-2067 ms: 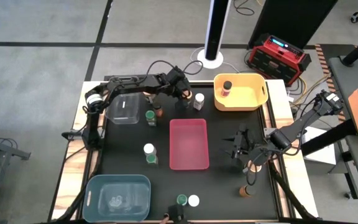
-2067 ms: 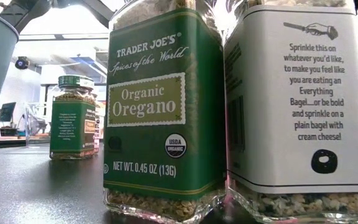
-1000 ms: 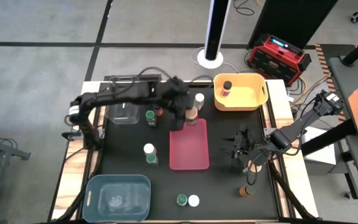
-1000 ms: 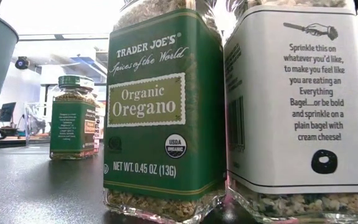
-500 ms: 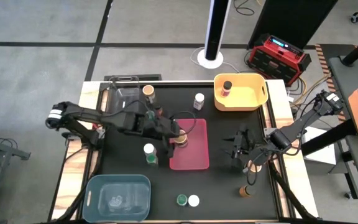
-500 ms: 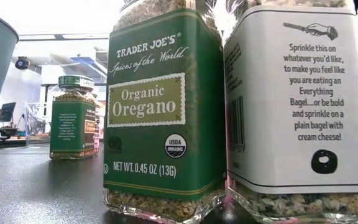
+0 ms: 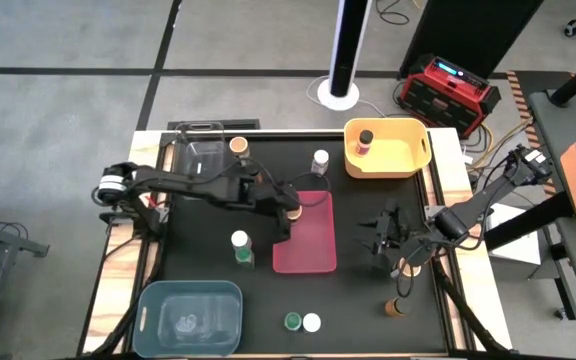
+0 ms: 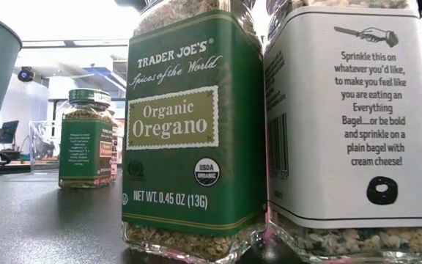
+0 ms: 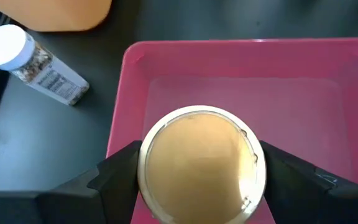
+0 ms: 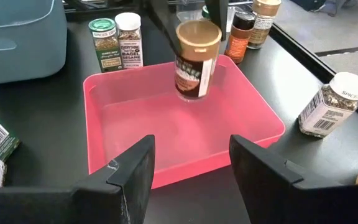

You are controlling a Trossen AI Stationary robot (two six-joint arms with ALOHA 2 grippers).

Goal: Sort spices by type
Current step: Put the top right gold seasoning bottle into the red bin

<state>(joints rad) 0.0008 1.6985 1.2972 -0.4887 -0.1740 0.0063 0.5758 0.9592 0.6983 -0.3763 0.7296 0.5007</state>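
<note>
Black matte tabletop; left tool grips cylindrical tan-lidded jar.

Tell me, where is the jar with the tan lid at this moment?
The tan-lidded jar hangs in the left gripper, above the pink bin's far-left part in the high view, clear of its floor.

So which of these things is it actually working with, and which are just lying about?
Job:
- tan-lidded jar, held over the pink bin by the left gripper
- white-lidded jar
- oregano jar
- yellow bin

Lying about:
- red box on the floor
- white pole
</note>
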